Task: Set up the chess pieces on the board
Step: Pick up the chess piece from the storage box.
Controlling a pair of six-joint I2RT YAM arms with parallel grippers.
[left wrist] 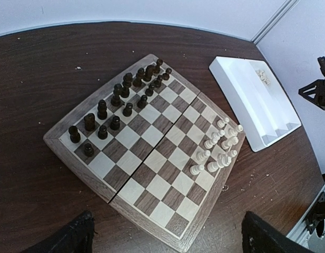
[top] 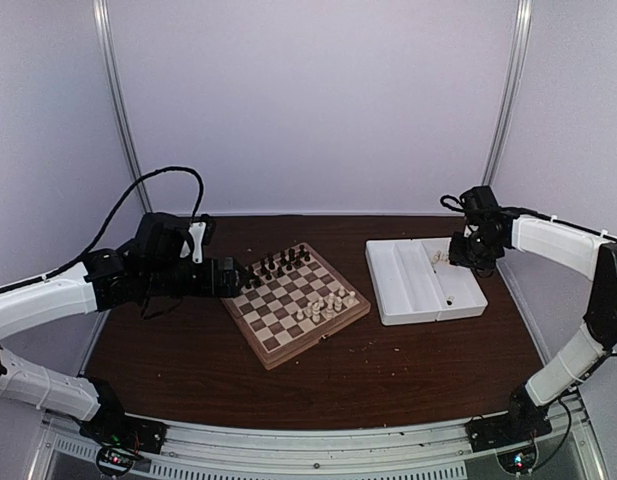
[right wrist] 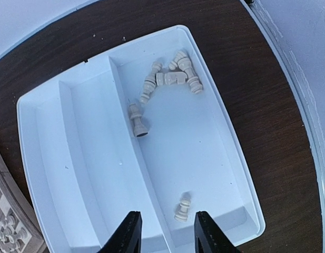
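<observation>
The table (top: 188, 370) is dark brown wood, with pale walls behind it. The board (top: 278, 330) sits in the middle, turned at an angle. The dark chess figures (top: 278, 265) stand in two rows along its far left side. Some of the cream chess pieces (top: 326, 305) stand in a bunch on its right side. A white tray (top: 428, 300) lies to the right of the board, a little apart from it.

More cream pieces are in the widest part of the tray. A small pile (right wrist: 173, 78) lies at one end, one piece (right wrist: 137, 120) lies by the inner wall, and one (right wrist: 182, 206) lies alone just under the right claw (right wrist: 167, 221). That claw hangs above the far right end of the tray. It is partly open and holds nothing.

The left claw (left wrist: 166, 232) is at the left corner of the board. It is wide open and empty.
</observation>
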